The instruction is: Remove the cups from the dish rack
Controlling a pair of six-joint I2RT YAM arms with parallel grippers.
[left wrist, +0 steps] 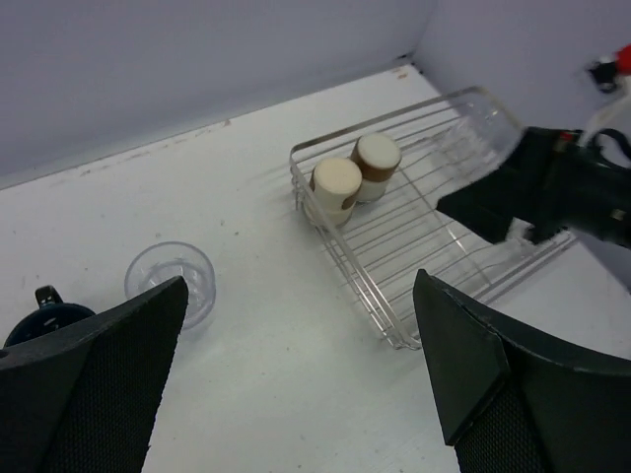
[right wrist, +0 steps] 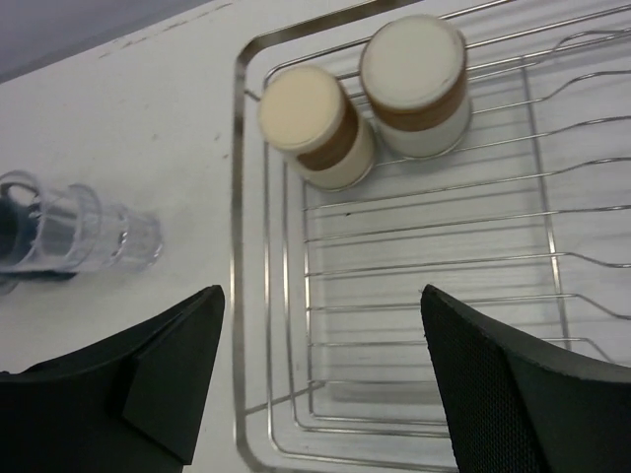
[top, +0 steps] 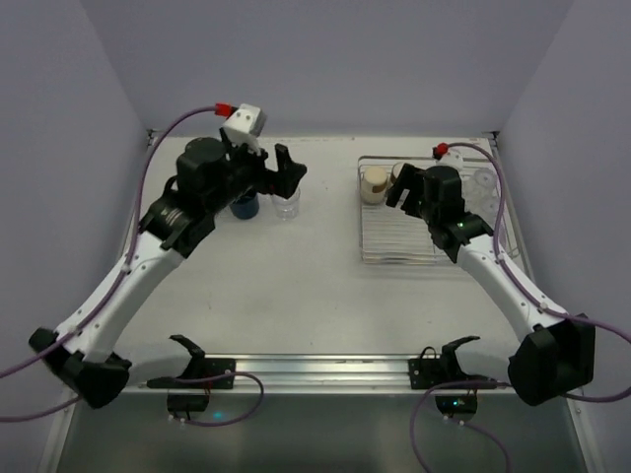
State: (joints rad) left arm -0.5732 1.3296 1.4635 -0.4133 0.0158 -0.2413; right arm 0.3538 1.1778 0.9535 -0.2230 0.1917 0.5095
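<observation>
The rectangular silver wire dish rack (right wrist: 237, 246), by the surface's (top: 296, 296) right edge, is bare in its near half. Farther back, a clear glass tumbler (top: 286, 204) stands outside it, near the left gripper (left wrist: 298, 286), whose jaws are released and empty. In the rack's far-left corner stand two brown cups with cream tops (right wrist: 317, 126). The right gripper (right wrist: 321, 293) is above, jaws apart and empty. The cups are probably light, rigid and slick, so pinch across the round wall.

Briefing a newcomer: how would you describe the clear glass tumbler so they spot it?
Find the silver wire dish rack at the far right of the table, then look left to two cups standing outside it. The clear glass tumbler is the one nearer the rack; unlike the dark navy mug beside it, it is see-through.
</observation>
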